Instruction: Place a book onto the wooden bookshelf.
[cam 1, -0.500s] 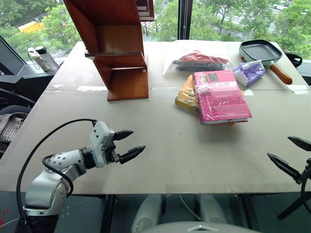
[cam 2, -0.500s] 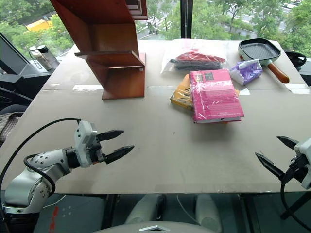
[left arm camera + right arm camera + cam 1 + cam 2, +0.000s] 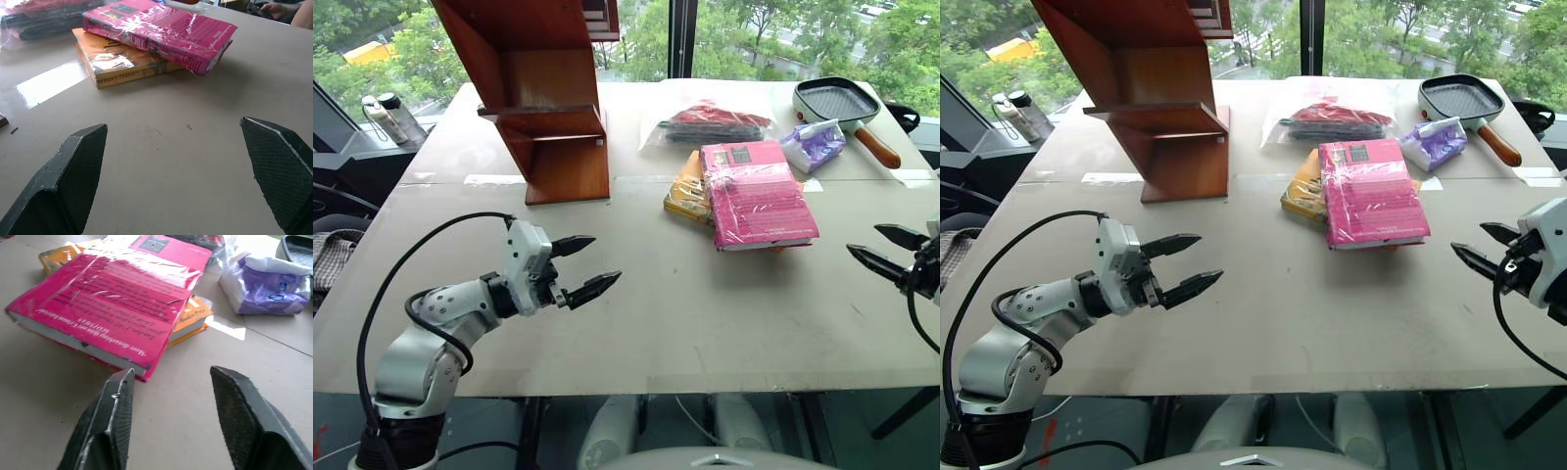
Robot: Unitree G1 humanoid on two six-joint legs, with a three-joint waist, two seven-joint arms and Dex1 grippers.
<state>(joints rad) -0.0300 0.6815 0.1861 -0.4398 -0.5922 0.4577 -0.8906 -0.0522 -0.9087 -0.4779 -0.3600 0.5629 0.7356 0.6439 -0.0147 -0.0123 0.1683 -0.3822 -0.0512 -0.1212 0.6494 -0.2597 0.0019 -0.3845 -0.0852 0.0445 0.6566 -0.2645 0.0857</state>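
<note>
Beige board covers the wide bench [image 3: 685, 323], set before tall windows with green trees outside. At its far left the tall reddish-brown wooden bookshelf [image 3: 548, 108] stands with its compartments bare. The thick magenta-pink plastic-wrapped book [image 3: 757, 193] lies flat, partly on a thinner yellow-orange book [image 3: 688, 189]. Judging by this, reaching is in hand: the left tool [image 3: 585, 266] gapes wide and the right tool [image 3: 1476, 247] stands partly open, both empty; next, close in on the pink book.
</note>
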